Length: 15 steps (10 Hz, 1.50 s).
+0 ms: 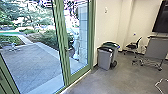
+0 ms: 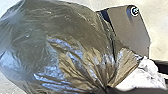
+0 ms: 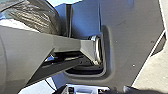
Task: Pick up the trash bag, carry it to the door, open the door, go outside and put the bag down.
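Bag [image 2: 62, 45] hangs gathered in the left pincer [image 2: 108, 88]; the door handle [image 1: 66, 49] lies ahead, left of centre. I cannot tell the right pincer's state.

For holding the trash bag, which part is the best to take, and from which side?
Probably the gathered neck of the trash bag, approached from its narrow end, opposite the swollen body: the folds converge there, while the rest bulges wide.

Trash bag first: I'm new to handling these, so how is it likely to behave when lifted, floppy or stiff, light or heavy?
The trash bag will likely be floppy, given its thin, creased film. Its ballooned shape hints it may be light for its size. Its glossy surface could prove slippery.
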Available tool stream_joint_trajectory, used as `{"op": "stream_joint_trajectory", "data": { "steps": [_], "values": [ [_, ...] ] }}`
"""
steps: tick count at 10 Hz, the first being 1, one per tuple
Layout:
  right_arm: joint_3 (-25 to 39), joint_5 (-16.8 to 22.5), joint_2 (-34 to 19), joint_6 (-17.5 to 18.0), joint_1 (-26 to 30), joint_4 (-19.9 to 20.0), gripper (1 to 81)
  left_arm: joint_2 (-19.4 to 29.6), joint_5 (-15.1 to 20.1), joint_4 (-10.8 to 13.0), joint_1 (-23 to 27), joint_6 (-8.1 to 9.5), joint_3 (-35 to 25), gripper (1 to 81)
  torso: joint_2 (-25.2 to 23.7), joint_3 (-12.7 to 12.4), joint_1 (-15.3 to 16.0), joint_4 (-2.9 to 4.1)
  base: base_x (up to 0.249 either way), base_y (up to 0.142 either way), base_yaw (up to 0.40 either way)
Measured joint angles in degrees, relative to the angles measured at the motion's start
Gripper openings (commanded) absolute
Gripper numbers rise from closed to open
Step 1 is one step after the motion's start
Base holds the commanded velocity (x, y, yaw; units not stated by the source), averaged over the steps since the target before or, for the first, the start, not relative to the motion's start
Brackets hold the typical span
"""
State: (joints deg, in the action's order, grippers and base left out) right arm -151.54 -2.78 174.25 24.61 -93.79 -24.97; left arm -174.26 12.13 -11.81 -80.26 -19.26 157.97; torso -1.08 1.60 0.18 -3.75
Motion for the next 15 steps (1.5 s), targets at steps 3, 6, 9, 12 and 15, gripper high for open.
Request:
{"op": "stream_joint_trajectory", "data": {
  "steps": [3,6,9,12,15],
  "values": [
    [0.0,0.0,0.0,-0.7,0.0,0.0,81.1,0.0,0.0,0.0,0.0,0.00,0.0,1.0,0.0,0.0,0.0,0.00,0.189,0.000,0.000],
    [-0.1,0.0,0.0,-1.0,0.2,0.0,81.1,0.0,-0.2,0.0,0.1,-0.02,0.0,1.0,0.0,0.0,0.0,0.00,0.165,0.000,0.000],
    [-0.5,0.0,0.2,-1.0,0.1,0.0,81.1,0.0,-0.2,0.0,-0.1,-0.02,0.0,1.0,0.0,0.0,0.0,0.00,0.128,0.000,0.000],
    [-0.5,0.5,0.2,-1.0,0.1,0.0,81.1,0.0,-0.2,0.1,0.0,-0.02,0.0,1.0,0.0,0.0,0.0,0.00,0.130,0.000,0.000],
    [-0.5,0.5,0.2,-1.0,0.2,0.0,81.1,0.0,-0.2,0.1,0.0,0.00,0.0,1.0,0.0,0.0,0.0,0.00,0.138,0.000,0.000]
  ]
}}
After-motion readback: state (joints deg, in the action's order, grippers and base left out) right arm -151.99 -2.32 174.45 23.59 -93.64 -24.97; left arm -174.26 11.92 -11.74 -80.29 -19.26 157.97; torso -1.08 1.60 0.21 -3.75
